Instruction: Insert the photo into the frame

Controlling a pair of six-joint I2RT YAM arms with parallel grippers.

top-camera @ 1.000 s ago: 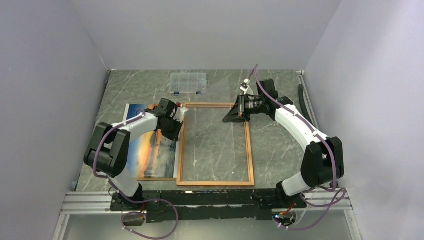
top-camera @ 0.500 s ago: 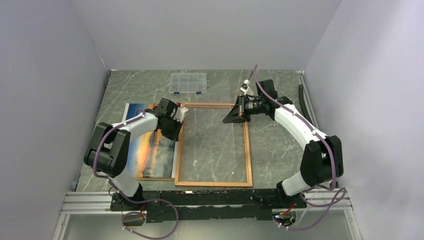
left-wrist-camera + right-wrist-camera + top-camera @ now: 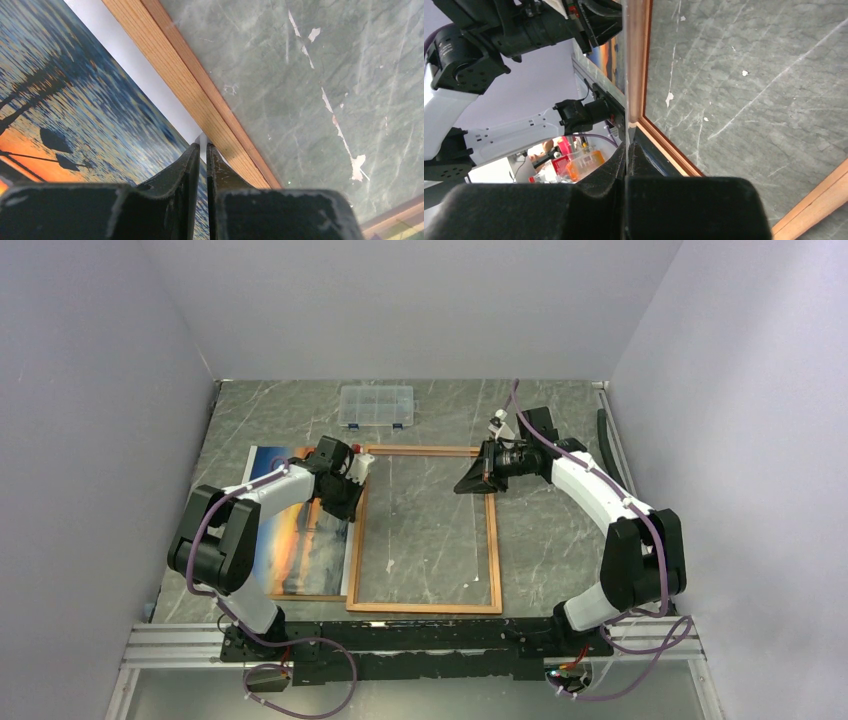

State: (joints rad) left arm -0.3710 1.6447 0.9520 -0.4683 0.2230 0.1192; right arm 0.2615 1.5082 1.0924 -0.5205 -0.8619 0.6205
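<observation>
The frame (image 3: 495, 540) lies flat in the middle of the table, its clear pane over the marble. The photo (image 3: 300, 530) lies picture side up at the frame's left, under my left arm. My left gripper (image 3: 348, 504) is at the frame's left rail. In the left wrist view it (image 3: 201, 146) is shut on the photo's (image 3: 75, 100) white edge, beside the wooden rail (image 3: 175, 70). My right gripper (image 3: 460, 487) is over the frame's upper right part. In the right wrist view it (image 3: 626, 142) is shut on a thin edge beside the frame's rail (image 3: 636, 60).
A small clear compartment box (image 3: 376, 406) stands at the back. A brown strip (image 3: 310, 597) shows under the photo's near edge. Grey walls close in on both sides. A black cable (image 3: 603, 435) runs along the right edge.
The frame's near end has swung slightly left, toward the photo. My right gripper has moved a little right and nearer. My left gripper has stayed in place.
</observation>
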